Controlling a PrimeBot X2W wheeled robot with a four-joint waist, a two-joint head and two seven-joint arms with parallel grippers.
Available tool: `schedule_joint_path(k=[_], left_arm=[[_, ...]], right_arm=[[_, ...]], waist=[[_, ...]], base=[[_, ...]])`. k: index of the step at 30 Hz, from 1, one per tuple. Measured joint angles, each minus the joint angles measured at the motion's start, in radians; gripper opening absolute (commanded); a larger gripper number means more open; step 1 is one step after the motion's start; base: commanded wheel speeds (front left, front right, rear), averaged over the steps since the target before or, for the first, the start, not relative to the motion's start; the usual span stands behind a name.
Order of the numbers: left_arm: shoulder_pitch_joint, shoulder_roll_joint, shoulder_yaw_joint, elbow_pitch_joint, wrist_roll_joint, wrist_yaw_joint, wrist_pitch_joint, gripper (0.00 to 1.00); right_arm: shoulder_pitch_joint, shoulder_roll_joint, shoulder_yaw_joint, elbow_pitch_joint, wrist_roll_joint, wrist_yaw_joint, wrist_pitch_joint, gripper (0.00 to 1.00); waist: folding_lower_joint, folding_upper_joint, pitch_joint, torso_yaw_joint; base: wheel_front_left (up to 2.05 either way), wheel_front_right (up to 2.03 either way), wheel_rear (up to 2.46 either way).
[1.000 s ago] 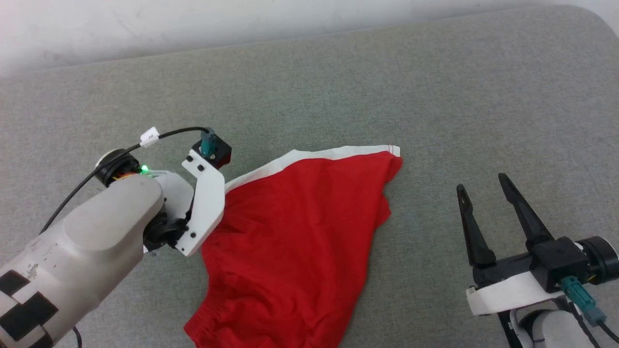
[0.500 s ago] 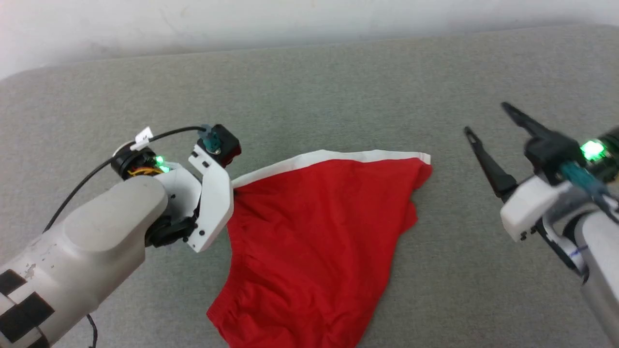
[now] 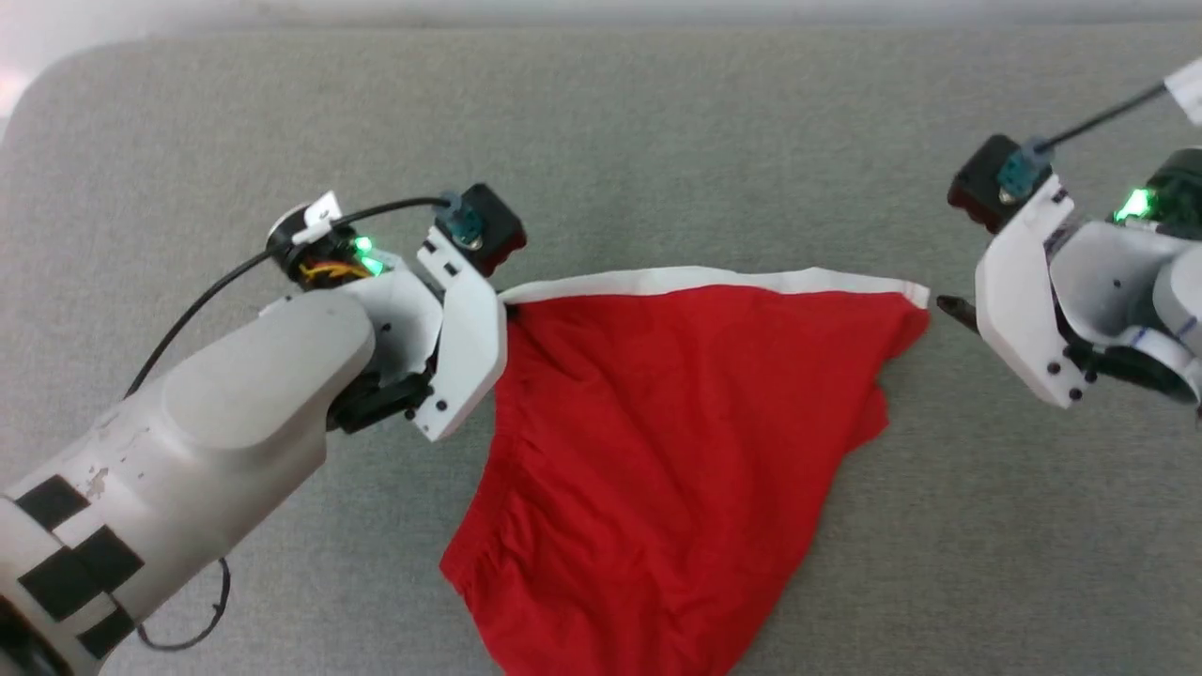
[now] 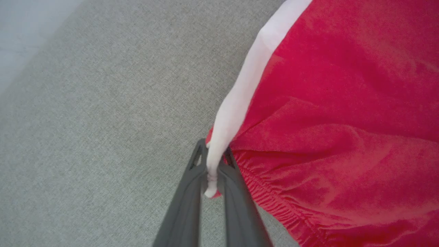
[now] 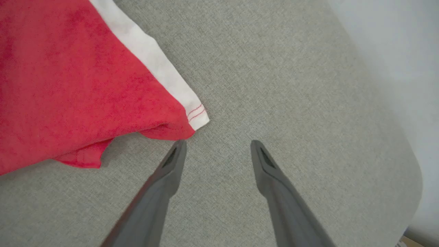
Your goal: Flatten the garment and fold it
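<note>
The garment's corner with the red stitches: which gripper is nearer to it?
Right. The right gripper stands open beside the stitched corner, not gripping it. The left gripper is shut on the garment at the far end of the white band.

Open grey tabletop (image 3: 657,122) stretches beyond the garment (image 3: 676,422) and around the right gripper (image 5: 217,151), whose spread jaws stand just beside the cloth's corner, while the cloth itself covers the middle and near side.
</note>
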Motion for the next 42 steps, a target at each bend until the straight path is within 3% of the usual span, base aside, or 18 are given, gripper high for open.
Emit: schedule_joint_path(k=[8,14,17,22,29,35,42], left_arm=[[-0.034,-0.031,-0.001,0.005,0.009,0.0,-0.018,0.0],[-0.035,-0.035,0.0,0.014,0.016,0.0,-0.023,0.0],[-0.034,-0.03,0.0,0.021,0.014,0.0,-0.027,0.0],[-0.021,-0.01,-0.001,0.041,0.004,0.0,-0.081,0.0],[-0.041,-0.001,0.034,0.095,0.011,-0.002,-0.262,0.0],[-0.14,-0.002,0.089,0.129,0.076,0.052,-0.397,0.0],[-0.321,-0.033,0.149,0.175,0.133,0.095,-0.477,0.0]], right_arm=[[-0.063,0.065,0.152,0.148,0.094,0.0,-0.064,1.0],[-0.078,0.065,0.188,0.19,0.127,0.001,-0.139,1.0],[-0.077,0.065,0.203,0.201,0.128,0.002,-0.212,0.0],[-0.077,0.078,0.236,0.218,0.098,0.001,-0.395,0.0],[-0.118,0.055,0.2,0.235,0.082,0.001,-0.655,0.0],[-0.181,0.066,0.102,0.266,0.028,0.001,-0.778,0.0],[-0.33,0.122,-0.036,0.38,-0.124,0.001,-0.834,0.0]], waist=[[0.0,0.0,0.07,0.045],[-0.0003,0.0,0.096,0.066],[-0.0004,0.0,0.09,0.062],[0.0,0.0,0.055,0.046],[-0.0001,0.0,-0.029,0.021],[-0.0003,0.0,-0.087,-0.004],[-0.0001,0.0,-0.072,-0.038]], base=[[0.0,0.0,0.0],[0.0,0.0,0.0],[0.0,0.0,0.0],[0.0,0.0,0.0],[0.0,0.0,0.0],[0.0,0.0,0.0],[0.0,0.0,0.0]])
